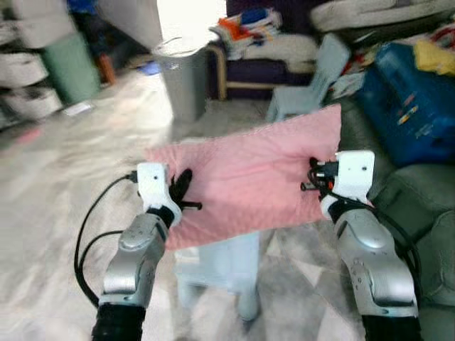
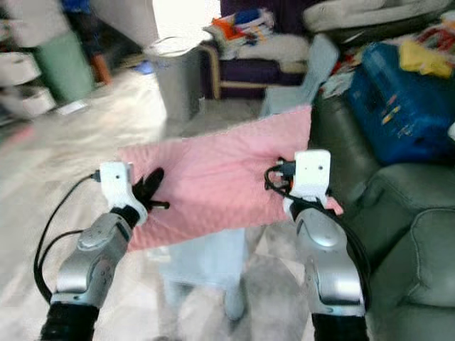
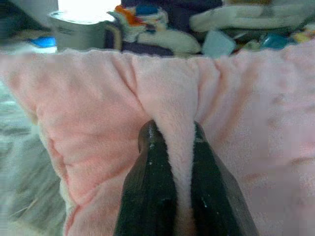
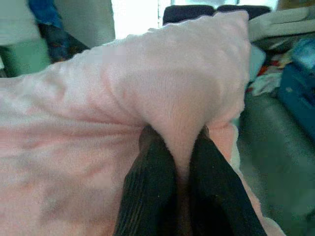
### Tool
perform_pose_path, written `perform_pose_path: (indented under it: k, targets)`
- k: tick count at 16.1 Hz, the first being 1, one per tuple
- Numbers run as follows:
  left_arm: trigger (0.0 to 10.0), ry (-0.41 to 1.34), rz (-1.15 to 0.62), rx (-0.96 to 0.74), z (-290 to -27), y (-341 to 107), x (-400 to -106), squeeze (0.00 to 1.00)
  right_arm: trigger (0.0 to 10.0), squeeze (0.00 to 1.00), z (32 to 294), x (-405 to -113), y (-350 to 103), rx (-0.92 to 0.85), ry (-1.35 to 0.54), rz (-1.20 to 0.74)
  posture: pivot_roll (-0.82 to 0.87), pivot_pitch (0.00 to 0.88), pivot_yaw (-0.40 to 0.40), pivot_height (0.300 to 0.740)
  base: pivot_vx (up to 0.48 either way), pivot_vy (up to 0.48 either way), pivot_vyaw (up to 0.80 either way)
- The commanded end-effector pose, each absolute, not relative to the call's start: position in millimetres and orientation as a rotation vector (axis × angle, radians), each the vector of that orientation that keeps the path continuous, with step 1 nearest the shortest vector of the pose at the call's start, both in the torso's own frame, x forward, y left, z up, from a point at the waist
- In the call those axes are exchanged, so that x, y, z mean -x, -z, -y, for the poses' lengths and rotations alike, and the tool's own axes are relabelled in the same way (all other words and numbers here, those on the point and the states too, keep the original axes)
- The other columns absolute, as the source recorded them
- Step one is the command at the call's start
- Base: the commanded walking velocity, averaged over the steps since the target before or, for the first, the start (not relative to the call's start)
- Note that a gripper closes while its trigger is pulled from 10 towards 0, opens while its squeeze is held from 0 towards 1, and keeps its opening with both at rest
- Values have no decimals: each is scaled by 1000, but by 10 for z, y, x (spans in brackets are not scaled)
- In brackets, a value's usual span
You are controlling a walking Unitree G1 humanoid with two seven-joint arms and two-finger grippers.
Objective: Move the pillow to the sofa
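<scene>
A pink fleece pillow (image 1: 249,177) hangs in the air between my two arms, above a pale blue plastic stool (image 1: 220,270). My left gripper (image 1: 183,188) is shut on the pillow's left edge, and in the left wrist view a fold of pink fabric (image 3: 179,147) is pinched between the black fingers (image 3: 152,187). My right gripper (image 1: 314,177) is shut on the pillow's right edge; the right wrist view has pink cloth (image 4: 182,128) squeezed between its fingers (image 4: 150,191). The dark grey-green sofa (image 1: 419,213) lies to the right, close to my right arm.
A grey bin (image 1: 183,74) stands ahead on the pale floor. A light blue chair (image 1: 313,85) and a purple seat piled with clothes (image 1: 263,42) are behind the pillow. A blue bag (image 1: 416,106) lies on the sofa's far part. Shelving and a green bin (image 1: 71,67) are at the left.
</scene>
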State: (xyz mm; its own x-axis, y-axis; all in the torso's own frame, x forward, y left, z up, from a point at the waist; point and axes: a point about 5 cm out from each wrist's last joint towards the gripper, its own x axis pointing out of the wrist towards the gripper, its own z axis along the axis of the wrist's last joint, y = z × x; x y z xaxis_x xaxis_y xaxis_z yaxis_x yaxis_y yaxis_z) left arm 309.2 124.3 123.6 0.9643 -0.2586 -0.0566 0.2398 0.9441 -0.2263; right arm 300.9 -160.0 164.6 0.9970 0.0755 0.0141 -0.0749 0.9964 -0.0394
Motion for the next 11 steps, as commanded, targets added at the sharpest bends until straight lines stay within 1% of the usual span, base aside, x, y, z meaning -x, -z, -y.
perform_pose_path:
  k: [1,4,11]
  targets:
    - [10000,273,-73,222,-1208,-1285,-3108,0,10000,0,1621,-3005,-1701,37,-67,39,-83,0,44,740,-292,0,0]
    - [10000,273,-73,226,-1205,-1285,-3113,0,10000,0,1623,-3009,-1702,39,-68,39,-84,0,44,740,-284,0,0]
    - [10000,278,-71,237,-1223,-1285,-3114,0,10000,0,1605,-3010,-1709,26,-74,43,-84,0,44,740,0,0,0]
